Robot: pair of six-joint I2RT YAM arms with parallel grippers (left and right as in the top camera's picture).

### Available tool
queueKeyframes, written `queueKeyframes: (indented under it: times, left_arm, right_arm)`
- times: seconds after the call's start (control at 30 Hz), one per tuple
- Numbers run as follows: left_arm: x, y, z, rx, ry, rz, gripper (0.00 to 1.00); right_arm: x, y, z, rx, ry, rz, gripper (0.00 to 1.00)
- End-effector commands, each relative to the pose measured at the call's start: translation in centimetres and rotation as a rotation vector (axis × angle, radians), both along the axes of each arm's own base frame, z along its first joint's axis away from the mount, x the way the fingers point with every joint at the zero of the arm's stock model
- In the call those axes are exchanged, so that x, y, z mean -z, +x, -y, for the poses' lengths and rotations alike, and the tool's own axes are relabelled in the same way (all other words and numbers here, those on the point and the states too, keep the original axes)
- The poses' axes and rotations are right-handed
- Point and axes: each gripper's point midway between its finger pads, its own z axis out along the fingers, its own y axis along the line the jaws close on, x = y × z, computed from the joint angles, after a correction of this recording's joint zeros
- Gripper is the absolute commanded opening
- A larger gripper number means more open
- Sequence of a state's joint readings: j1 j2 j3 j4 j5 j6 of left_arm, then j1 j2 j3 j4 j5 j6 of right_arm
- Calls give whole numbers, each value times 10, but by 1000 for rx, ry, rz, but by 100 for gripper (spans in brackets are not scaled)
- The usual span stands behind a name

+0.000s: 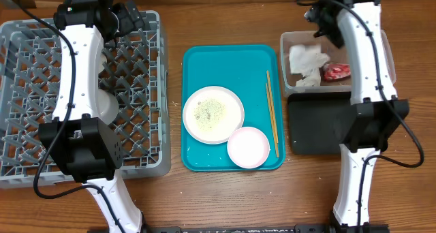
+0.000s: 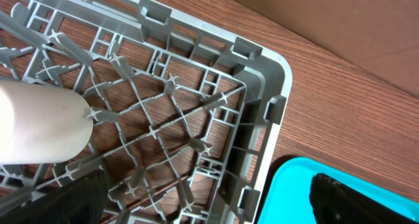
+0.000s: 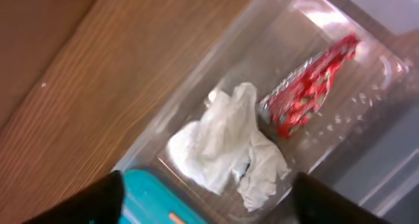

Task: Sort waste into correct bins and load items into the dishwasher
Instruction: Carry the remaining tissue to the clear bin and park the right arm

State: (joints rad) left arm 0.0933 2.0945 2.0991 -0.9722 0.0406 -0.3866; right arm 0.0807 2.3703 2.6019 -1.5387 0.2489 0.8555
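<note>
Right gripper [image 3: 206, 185] hangs over the clear tub [image 3: 366, 112] with its fingers spread wide and nothing between them. Inside the tub the crumpled napkin [image 3: 219, 142] lies touching the red wrapper [image 3: 304, 90]. Just beside the tub sits the black tray [image 1: 313, 127]; the right arm crosses over both bins and hides part of each.

Further along, the teal tray [image 1: 204, 63] carries a white plate [image 1: 212, 115] dusted with rice grains [image 1: 211, 110], a small bowl [image 1: 248, 147] touching the plate's rim, and chopsticks [image 1: 272, 114] along the tray's right side.

Farthest off, the grey dish rack [image 1: 143, 90] holds a pale rounded dish [image 2: 39, 126]. The left gripper [image 2: 203, 194] hovers above the rack's corner nearest the teal tray, fully spread and empty.
</note>
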Motion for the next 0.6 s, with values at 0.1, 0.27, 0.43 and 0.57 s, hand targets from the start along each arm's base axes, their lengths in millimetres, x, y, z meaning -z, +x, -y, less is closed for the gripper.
queueKeyframes:
  times: [0.1,0.27,0.43,0.57]
  left_arm:
    - [-13,1,-3,-12,5,30,100]
    - [-13,1,-3,-12,5,30,100]
    - [-13,1,-3,-12,5,29,100]
    - [-13,1,-3,-12,5,30,100]
  right_arm:
    - [-4,-6,-13,-17,51,-6,89]
    - [-2,-10,-37,-75,108,-28,88]
    - [-3,-8,-77,-279,190,-24,84]
    - [-9,-8,-122,-582,259,9,85]
